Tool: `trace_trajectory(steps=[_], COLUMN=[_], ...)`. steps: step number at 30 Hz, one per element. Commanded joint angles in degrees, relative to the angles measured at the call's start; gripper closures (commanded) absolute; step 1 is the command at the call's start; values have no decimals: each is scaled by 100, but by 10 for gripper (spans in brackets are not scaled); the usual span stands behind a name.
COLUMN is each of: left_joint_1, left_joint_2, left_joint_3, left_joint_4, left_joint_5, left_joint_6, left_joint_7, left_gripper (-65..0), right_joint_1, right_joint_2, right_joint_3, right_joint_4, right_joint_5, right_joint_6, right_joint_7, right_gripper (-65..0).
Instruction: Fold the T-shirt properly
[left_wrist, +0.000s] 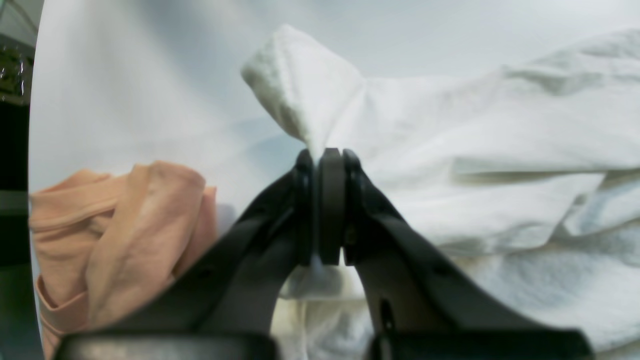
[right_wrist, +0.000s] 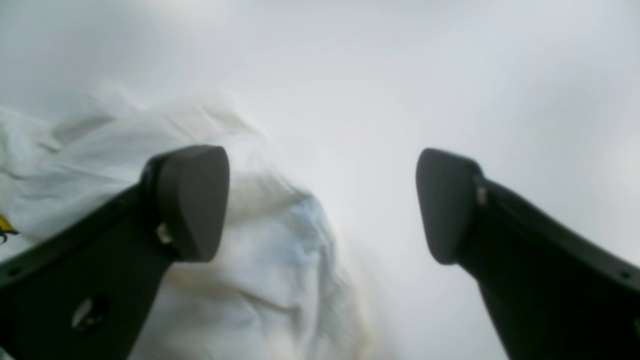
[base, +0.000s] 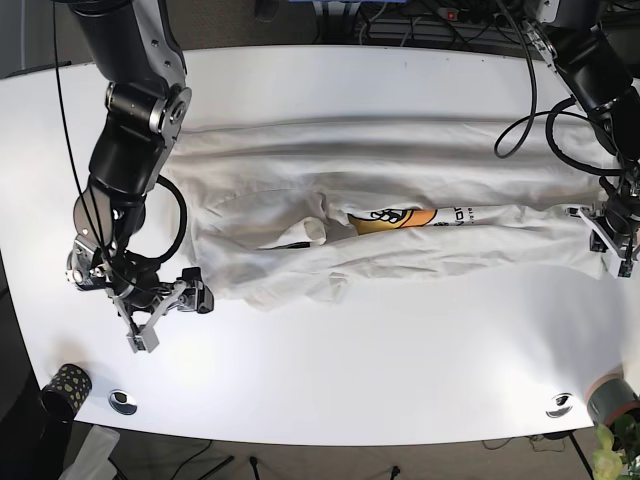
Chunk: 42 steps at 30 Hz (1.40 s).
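The white T-shirt (base: 330, 190) lies crumpled and stretched across the white table (base: 380, 350), with an orange and yellow print (base: 400, 218) near its middle. At the right end of the shirt my left gripper (base: 612, 245) is shut on its edge. In the left wrist view the pads (left_wrist: 331, 200) pinch a peak of white cloth (left_wrist: 305, 90). My right gripper (base: 168, 312) stands open just off the shirt's lower left corner. In the right wrist view, rumpled shirt fabric (right_wrist: 260, 260) lies under the left finger (right_wrist: 192, 200), and bare table shows between the fingers.
A peach cloth (left_wrist: 120, 235) lies bunched beside the left gripper. A dark cup (base: 65, 382) and a metal disc (base: 122, 401) sit at the front left corner, another disc (base: 559, 404) at the front right. Cables (base: 520, 110) hang at the back right.
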Motion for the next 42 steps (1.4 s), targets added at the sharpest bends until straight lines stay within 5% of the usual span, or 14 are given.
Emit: trace_trajectory(steps=[1, 14, 32, 42], left_joint_1=[-104, -95, -148, -456], left_joint_2=[-122, -122, -131, 1], left_joint_3=[-7, -24, -16, -7], left_joint_4=[114, 105, 105, 105], left_joint_5=[-83, -83, -74, -65], left_joint_6=[-3, -3, -3, -3], left_joint_7=[-123, -123, -149, -149], left_gripper=[0, 0, 0, 0], right_joint_1=[374, 550, 444, 233], right_joint_2=[53, -219, -246, -211], right_joint_3=[-5, -5, -5, 4], right_joint_4=[-624, -1441, -1406, -140], right_joint_5=[184, 175, 175, 245], right_joint_6=[80, 80, 80, 80], right_joint_7=[300, 494, 503, 1], right_gripper=[-563, -552, -24, 0])
